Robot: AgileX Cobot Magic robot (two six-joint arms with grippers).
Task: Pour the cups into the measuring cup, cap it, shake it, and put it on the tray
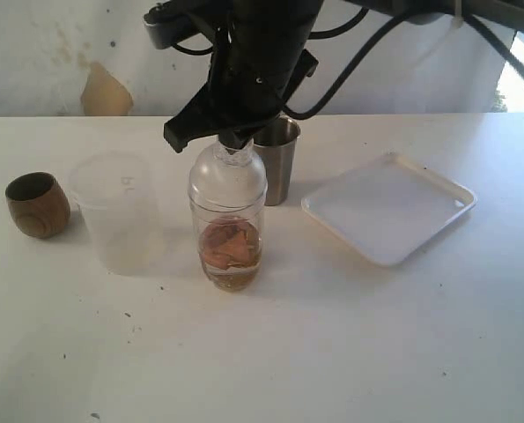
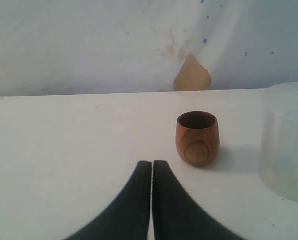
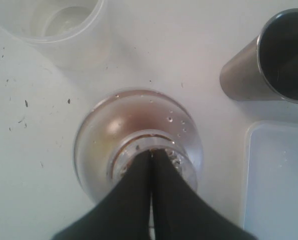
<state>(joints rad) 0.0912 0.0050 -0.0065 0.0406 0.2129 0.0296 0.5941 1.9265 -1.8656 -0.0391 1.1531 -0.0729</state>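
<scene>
- Exterior: raised, looking down across the table (image 1: 332, 352).
- Left wrist: low, level, near the wooden cup (image 2: 198, 138) — the exterior view shows it too.
- Right wrist: straight down, close over the measuring cup (image 3: 133, 120).

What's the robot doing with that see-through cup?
The right gripper, shut, has its tips at the top of the clear cap on the measuring cup, which holds brown liquid. The left gripper is shut and holds nothing, near the wooden cup. The measuring cup is not on the tray yet.

My white worktop (image 1: 332, 352), wooden cup (image 1: 37, 204), frosted cup (image 1: 116, 216), capped measuring cup (image 1: 228, 225), steel tumbler (image 1: 279, 167), white tray (image 1: 389, 207), 5 things on it
</scene>
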